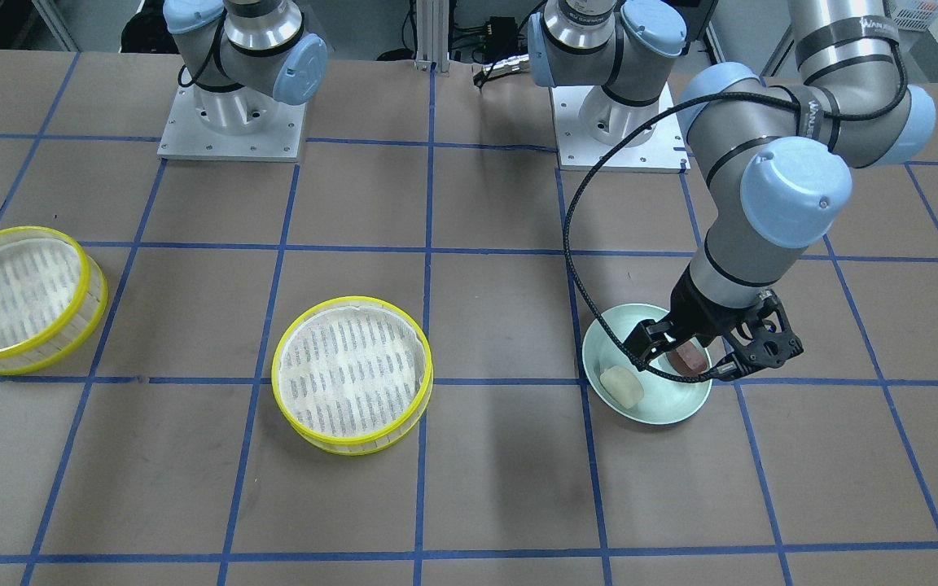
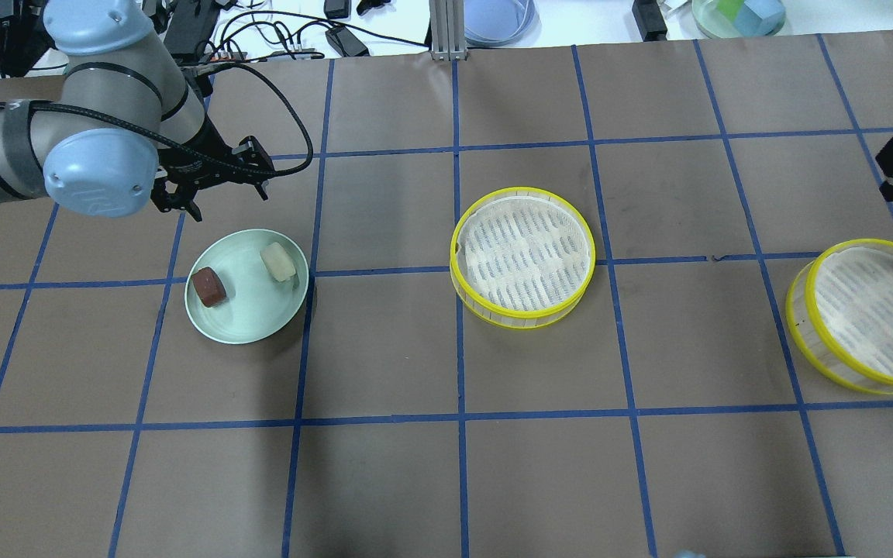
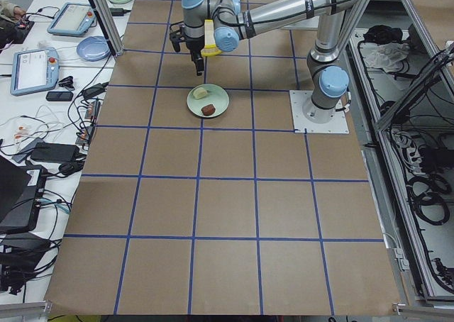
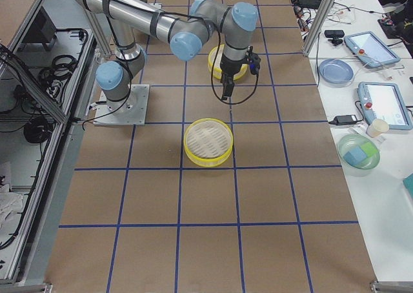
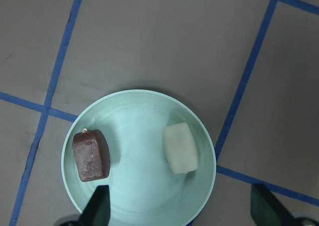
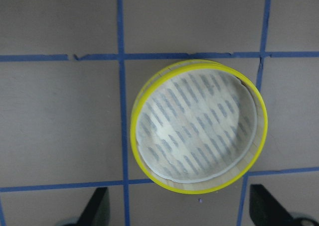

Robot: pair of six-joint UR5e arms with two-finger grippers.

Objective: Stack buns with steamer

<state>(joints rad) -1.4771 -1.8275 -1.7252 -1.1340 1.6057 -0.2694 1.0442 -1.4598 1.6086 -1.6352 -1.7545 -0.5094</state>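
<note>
Wide-spread fingertips (image 5: 99,206) of the left gripper (image 5: 183,209) hang above the rim of the pale green plate (image 5: 139,101), where the reddish-brown bun (image 5: 90,155) and cream-white bun (image 5: 180,147) lie apart, so it should centre over one bun, straddle its narrow width, then descend squarely.

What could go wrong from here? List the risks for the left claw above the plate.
1. The open left claw hangs over the pale green plate's edge, centred on neither bun; lowered straight, it may strike the rim.
2. The dark bun and cream bun share the plate; closing on one might shove the other.
3. A small rounded bun could slip on the way to the middle steamer.
</note>
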